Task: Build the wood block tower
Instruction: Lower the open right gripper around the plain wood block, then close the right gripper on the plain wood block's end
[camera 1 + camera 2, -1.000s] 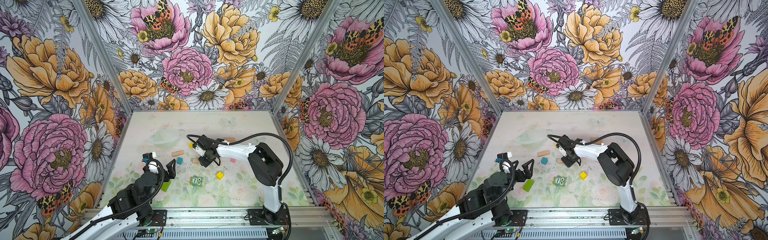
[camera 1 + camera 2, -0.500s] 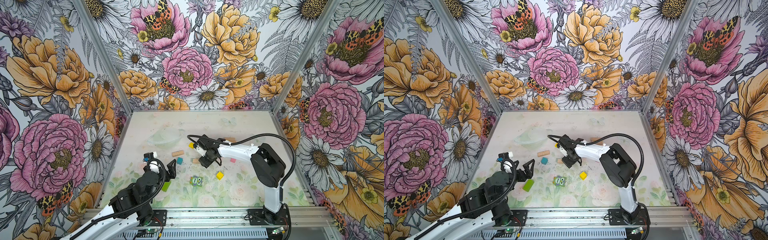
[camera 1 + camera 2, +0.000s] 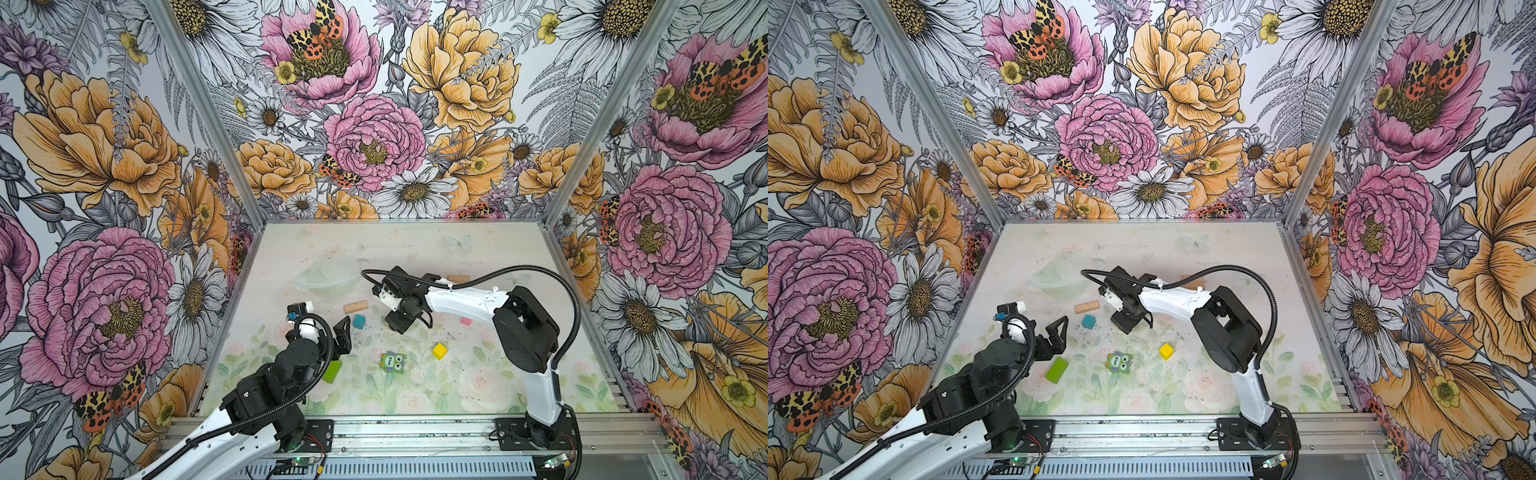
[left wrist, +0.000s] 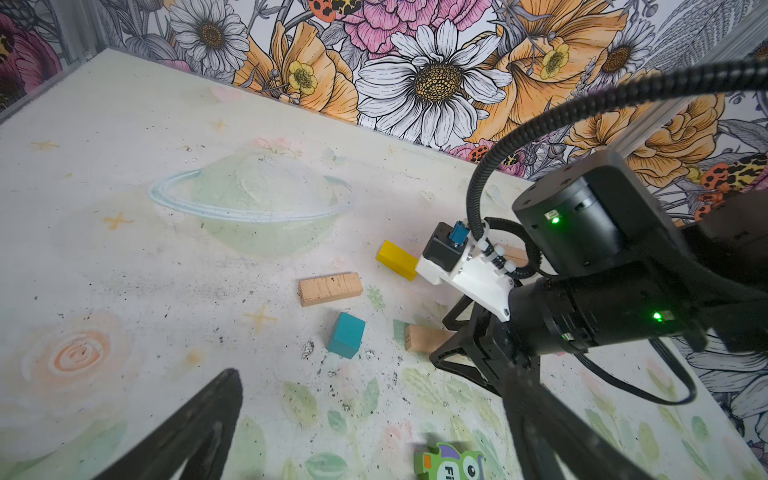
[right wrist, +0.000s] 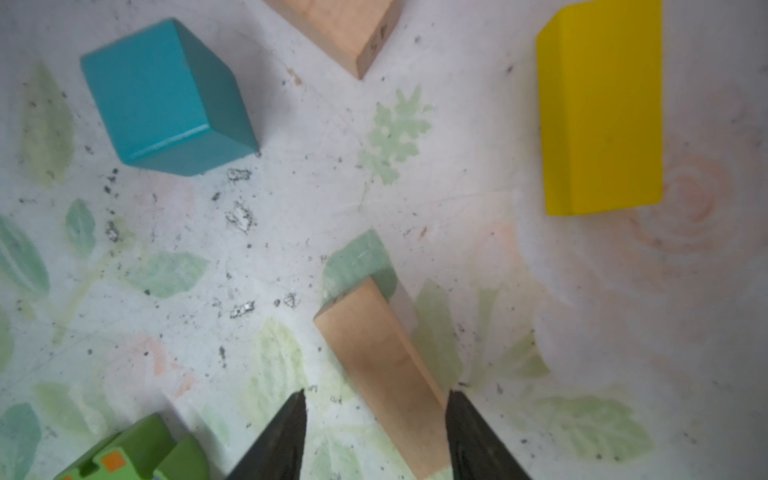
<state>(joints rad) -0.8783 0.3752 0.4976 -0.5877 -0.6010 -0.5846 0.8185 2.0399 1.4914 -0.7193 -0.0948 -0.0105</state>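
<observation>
Right gripper (image 5: 376, 395) just moved left to the tan bar (image 5: 382, 365), jaws open, not yet gripping it, flat on the tabletop (image 5: 291, 199): no base piece placed yet, nothing stacked; left gripper (image 4: 374, 415) jaws wide open, empty.

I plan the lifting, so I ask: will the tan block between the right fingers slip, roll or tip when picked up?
The tan block looks like solid wood, so probably stiff. Its flat sides should keep it from rolling, and lying flat it hardly tips. Its smooth faces may slip a little between the fingers.
</observation>
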